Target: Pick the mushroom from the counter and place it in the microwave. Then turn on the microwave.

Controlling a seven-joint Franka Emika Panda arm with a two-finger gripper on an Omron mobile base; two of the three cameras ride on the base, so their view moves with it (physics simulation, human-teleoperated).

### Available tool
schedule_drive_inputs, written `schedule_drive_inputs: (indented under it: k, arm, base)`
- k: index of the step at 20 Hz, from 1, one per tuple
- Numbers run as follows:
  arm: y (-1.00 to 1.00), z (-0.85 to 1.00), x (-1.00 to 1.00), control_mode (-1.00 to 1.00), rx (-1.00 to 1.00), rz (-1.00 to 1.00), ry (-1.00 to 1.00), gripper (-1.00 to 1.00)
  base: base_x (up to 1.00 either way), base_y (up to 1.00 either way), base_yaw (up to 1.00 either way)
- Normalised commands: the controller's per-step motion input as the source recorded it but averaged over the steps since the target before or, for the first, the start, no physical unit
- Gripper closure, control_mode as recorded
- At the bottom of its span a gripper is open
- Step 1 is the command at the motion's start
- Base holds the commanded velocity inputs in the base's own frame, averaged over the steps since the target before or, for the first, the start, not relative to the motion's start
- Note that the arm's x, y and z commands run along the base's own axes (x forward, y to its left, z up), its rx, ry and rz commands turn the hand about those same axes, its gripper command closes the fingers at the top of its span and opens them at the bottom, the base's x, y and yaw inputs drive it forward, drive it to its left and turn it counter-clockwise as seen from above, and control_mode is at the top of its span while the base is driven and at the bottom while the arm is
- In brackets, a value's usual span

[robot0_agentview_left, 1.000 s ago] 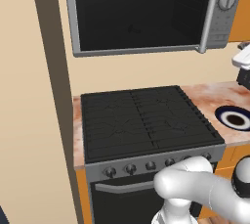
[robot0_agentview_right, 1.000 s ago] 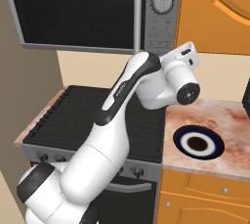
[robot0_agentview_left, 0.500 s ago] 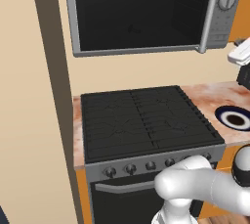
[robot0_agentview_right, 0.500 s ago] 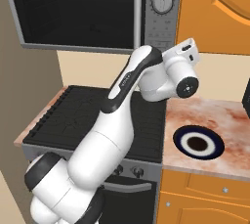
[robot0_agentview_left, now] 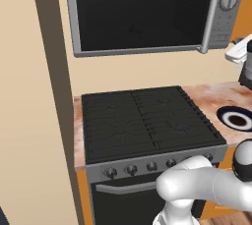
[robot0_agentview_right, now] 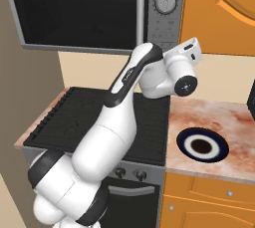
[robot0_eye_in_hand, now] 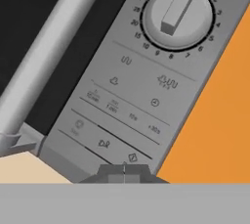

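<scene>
The microwave (robot0_agentview_right: pixel 94 10) is seen with its dark glass door closed above the black stove top (robot0_agentview_left: pixel 145 121). The gripper (robot0_eye_in_hand: pixel 124 171), its jaws pressed fully together and empty, is held just before the control panel (robot0_eye_in_hand: pixel 122 103), below the round knob (robot0_eye_in_hand: pixel 178 15). The mushroom's whereabouts cannot be told.
</scene>
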Motion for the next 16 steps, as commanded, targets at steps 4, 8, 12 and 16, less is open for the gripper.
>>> schedule_drive_inputs:
  k: [4, 8, 12, 16]
  arm:
    - [0.0, -0.02, 0.13, -1.0, 0.0, -0.06, 0.0, 1.0]
    - [0.0, 0.0, 0.16, -1.0, 0.0, -0.05, 0.0, 1.0]
    - [0.0, 0.0, 0.22, -1.0, 0.0, -0.05, 0.0, 1.0]
    - [0.0, 0.0, 0.19, -1.0, 0.0, -0.05, 0.0, 1.0]
  base:
    - [0.0, 0.0, 0.0]
    - [0.0, 0.0, 0.0]
    - [0.0, 0.0, 0.0]
    - [0.0, 0.0, 0.0]
